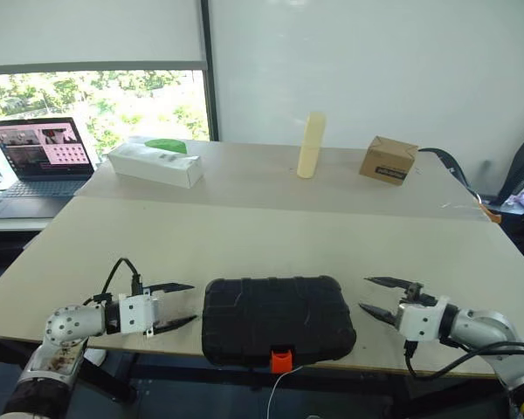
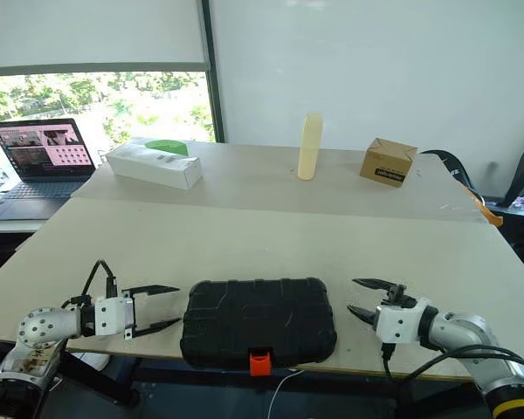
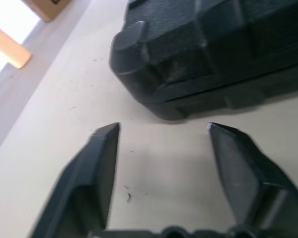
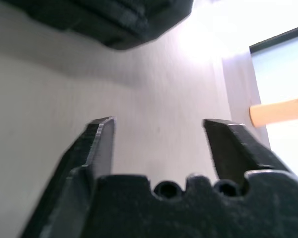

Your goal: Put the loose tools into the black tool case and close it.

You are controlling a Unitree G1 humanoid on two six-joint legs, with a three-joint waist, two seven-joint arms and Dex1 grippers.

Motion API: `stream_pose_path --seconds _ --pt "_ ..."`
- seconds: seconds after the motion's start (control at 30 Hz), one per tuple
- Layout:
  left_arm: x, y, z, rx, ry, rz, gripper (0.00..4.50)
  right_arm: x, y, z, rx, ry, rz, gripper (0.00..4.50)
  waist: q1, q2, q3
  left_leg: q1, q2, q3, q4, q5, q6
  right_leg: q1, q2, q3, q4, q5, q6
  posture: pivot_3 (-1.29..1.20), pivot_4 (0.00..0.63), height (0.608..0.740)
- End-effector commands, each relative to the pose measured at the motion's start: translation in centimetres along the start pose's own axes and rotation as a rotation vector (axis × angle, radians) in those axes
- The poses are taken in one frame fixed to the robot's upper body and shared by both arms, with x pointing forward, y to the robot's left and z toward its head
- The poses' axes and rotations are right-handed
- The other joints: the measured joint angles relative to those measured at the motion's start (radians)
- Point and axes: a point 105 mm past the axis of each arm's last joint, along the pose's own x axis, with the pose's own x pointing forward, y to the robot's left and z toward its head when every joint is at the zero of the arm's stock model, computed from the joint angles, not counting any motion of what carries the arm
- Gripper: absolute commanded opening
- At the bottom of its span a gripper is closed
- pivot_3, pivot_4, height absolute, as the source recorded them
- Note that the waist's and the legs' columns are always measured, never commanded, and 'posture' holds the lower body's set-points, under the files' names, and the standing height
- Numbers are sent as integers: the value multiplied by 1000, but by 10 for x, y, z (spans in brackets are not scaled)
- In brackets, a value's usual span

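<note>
Plainly, the closing step looks finished: on the broad beige tabletop (image 1: pixel 244 236), the black moulded plastic tool case (image 1: pixel 277 319) lies shut at the near edge, its small orange latch (image 1: pixel 282 359) facing me. No loose tools lie on the surface, so I judge them packed inside. My left gripper (image 1: pixel 173 305) sits just beside the case's left end, my right gripper (image 1: pixel 377 298) near its right end, both with jaws spread apart and holding nothing. Next, I would only check that the latch has caught.
</note>
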Motion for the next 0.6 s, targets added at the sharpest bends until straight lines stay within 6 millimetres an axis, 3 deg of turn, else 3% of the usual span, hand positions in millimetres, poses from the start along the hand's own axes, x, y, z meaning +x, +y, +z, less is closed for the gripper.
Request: stream_pose_path --seconds 0.03,0.13,0.23,0.5,0.57,0.6 --pt "-14 9 -9 -195 43 12 4451 -23 -2 3 129 11 -1 4418 0 0 0 0 0 0 0 0 0 0 0 0 0 0 0 0 150 740" --pt "-18 16 -11 -279 61 -8 4500 -41 26 25 399 -20 145 4020 12 0 0 0 2 -1 0 -1 1 1 1 -1 0 -1 0 0 150 740" --pt "-15 33 -8 -369 27 23 3750 -46 44 54 489 -58 246 3045 15 0 0 0 3 -2 0 -1 1 2 1 0 -1 -1 0 0 150 740" --pt "16 54 -6 -377 26 -15 713 -12 85 109 602 -98 357 212 13 -2 -1 1 4 -2 1 -1 0 1 4 1 1 -1 -1 0 150 740" --pt "27 50 -5 -365 29 -69 49 2 88 117 631 -94 362 0 14 -2 -1 0 2 -2 2 -1 0 0 4 1 1 -1 -1 0 150 740" --pt "32 48 -5 -373 35 -94 10 9 88 119 633 -85 362 0 14 -2 -1 -1 2 -2 2 -1 0 0 4 1 1 -1 -1 0 150 740"
